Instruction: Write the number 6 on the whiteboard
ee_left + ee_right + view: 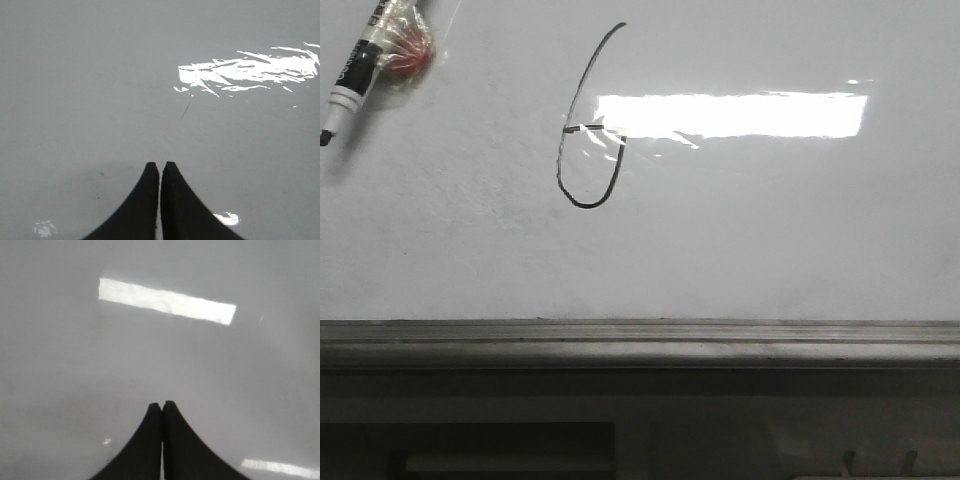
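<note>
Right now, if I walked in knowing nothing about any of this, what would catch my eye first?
Probably the number 6, a thin black hand-drawn line left of centre on the whiteboard, with a bright glare patch running off its right side. Next, the marker in the board's upper left corner, with a red ball wrapped in clear plastic beside it. In the wrist views, the left gripper and right gripper are closed and empty.
</note>
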Robot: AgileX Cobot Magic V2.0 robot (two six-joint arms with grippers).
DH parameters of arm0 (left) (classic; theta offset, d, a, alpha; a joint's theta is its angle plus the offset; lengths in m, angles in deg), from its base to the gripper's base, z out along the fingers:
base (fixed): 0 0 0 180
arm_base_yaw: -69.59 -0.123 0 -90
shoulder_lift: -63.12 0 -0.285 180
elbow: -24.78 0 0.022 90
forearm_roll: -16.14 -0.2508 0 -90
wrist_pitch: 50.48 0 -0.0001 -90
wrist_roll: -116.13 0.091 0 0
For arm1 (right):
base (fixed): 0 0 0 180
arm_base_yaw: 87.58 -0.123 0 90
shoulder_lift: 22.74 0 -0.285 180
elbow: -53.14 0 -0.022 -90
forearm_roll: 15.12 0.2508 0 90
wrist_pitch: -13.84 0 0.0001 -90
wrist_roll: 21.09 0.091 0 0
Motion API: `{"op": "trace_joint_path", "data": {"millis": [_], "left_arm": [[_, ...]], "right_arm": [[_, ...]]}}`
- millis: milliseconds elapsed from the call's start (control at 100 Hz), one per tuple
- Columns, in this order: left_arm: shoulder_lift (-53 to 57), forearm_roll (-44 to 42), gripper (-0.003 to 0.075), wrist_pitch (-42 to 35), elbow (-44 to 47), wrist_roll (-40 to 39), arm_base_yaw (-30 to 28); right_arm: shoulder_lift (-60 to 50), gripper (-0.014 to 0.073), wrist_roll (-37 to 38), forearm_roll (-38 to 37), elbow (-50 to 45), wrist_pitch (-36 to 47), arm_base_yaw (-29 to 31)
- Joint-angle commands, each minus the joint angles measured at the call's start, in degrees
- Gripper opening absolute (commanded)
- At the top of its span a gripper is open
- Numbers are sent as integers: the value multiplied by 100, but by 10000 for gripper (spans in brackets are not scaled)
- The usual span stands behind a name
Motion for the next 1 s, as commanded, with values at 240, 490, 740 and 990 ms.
{"op": "trace_joint_path", "data": {"millis": [240,490,740,990], "left_arm": [[186,60,-20,-413,276,-38,37],[186,60,-20,-413,276,-38,37],[186,60,-20,-413,276,-38,37],[186,60,-20,-413,276,-38,37]], "right_arm": [[-234,-66,99,-348,-128,195,44],[-234,-66,99,-337,-128,208,44],[-234,-66,99,-337,-128,198,44],[-234,-66,99,-337,-128,198,44]]}}
